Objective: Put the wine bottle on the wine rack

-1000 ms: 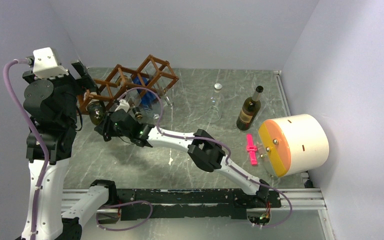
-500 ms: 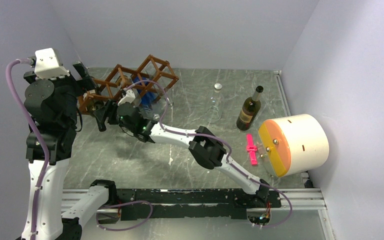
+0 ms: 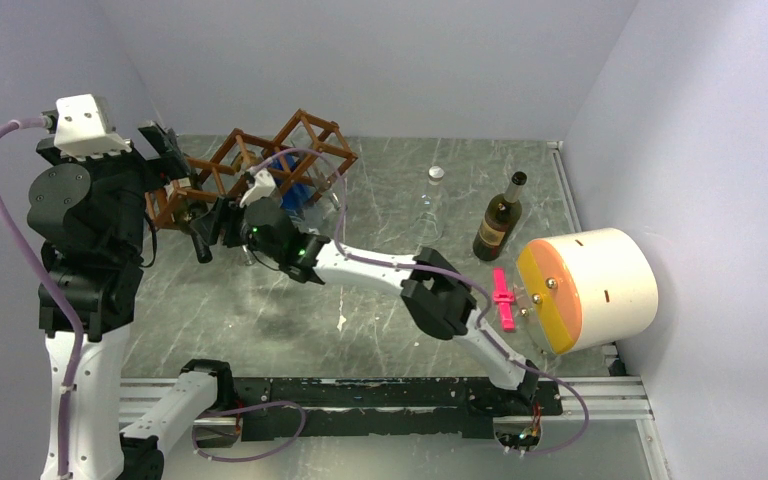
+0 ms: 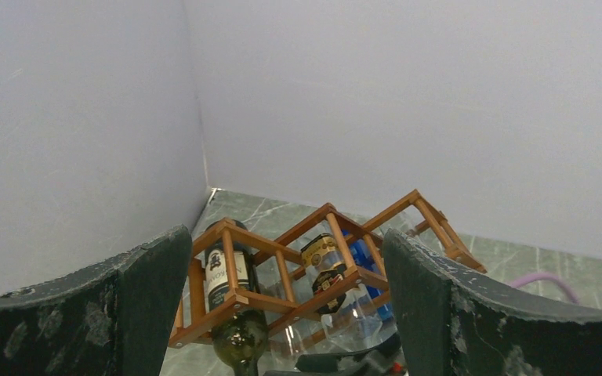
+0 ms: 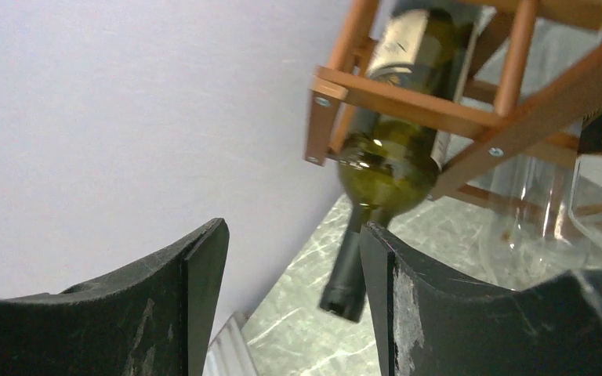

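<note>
Although the top view mostly hid it behind the right claw [image 3: 203,232], the right wrist view showed the wine bottle [image 5: 396,117] lying in the wine rack [image 5: 407,95]. That claw and the left claw [image 4: 286,235] were spread, empty. Dark bottle [image 3: 498,222] stood well apart.

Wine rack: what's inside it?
The wine rack holds a green wine bottle in its left cell, a labelled bottle next, then something blue. Bars hide what it is.

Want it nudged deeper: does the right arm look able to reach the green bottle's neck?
Likely yes: its neck juts from the wine rack just beyond the open right fingers, nothing between.
</note>
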Robot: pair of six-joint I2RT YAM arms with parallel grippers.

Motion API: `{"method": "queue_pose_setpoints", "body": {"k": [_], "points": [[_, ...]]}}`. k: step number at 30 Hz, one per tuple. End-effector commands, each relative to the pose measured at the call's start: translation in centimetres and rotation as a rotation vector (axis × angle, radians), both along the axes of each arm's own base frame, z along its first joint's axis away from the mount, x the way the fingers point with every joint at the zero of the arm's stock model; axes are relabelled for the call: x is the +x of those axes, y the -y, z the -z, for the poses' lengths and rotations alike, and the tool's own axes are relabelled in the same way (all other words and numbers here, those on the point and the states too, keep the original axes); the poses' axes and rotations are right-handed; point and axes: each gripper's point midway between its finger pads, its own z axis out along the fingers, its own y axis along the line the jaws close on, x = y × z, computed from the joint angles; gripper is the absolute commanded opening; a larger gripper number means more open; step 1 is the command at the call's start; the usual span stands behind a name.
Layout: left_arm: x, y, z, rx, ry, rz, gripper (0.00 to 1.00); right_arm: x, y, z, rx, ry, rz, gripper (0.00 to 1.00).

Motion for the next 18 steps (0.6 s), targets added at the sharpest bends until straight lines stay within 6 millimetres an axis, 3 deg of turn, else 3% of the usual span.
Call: {"method": "queue_pose_setpoints", "body": {"k": [1, 2, 6, 10, 18], "points": [[-0.6, 1.7, -0.7, -0.007, 0.004, 0.102, 0.95, -0.6, 3.4, -5.7, 0.01, 0.127, -0.015, 0.66], [-0.7, 2.0, -0.7, -0.005, -0.001, 0.123, 0.95, -0.7, 4.4, -4.9, -0.029, 0.129, -0.013, 0.66], [-0.8, 3.7, 0.3, -0.007, -0.04, 0.216, 0.95, -0.2, 10.2, -5.9, -0.136, 0.174, 0.061, 0.65], [-0.6, 5.4, 2.4, -0.003, -0.059, 0.312, 0.95, 1.0, 15.4, -6.1, -0.292, 0.119, 0.081, 0.65], [-0.6, 8.4, 7.1, -0.06, -0.1, 0.471, 0.95, 2.8, 29.1, -8.2, -0.53, 0.164, 0.384, 0.66]]}}
